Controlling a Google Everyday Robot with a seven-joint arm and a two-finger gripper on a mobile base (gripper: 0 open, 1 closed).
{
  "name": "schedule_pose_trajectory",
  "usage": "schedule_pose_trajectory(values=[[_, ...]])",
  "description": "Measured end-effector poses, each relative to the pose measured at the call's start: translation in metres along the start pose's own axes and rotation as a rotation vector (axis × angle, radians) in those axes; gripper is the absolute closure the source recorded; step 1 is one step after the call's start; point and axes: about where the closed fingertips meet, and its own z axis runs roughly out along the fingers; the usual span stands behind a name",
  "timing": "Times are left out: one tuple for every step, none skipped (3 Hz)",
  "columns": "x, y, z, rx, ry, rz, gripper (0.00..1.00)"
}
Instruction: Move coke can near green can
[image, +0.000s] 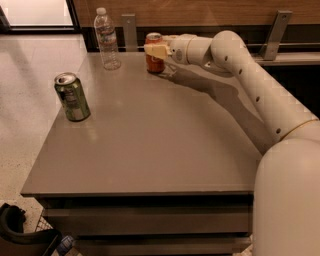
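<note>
Gripping coke can (154, 65), jaws at table (150, 145) rear.

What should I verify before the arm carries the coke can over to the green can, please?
1. Claw at the coke can, at the far edge of the table: ok.
2. Coke can upright: ok.
3. Green can upright near the left edge: ok.
4. Water bottle out of the route: not ok, it stands just left of the coke can.
5. Firm hold on the coke can: cannot tell.
</note>
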Motion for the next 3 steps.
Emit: schedule_pose_trajectory(values=[[-0.014,0.012,-0.007,-0.018,0.032,-0.008,1.00],[-0.046,0.045,-0.032,-0.049,0.029,-0.009,1.00],[-0.057,0.081,-0.049,-0.092,0.024,0.005,1.00]])
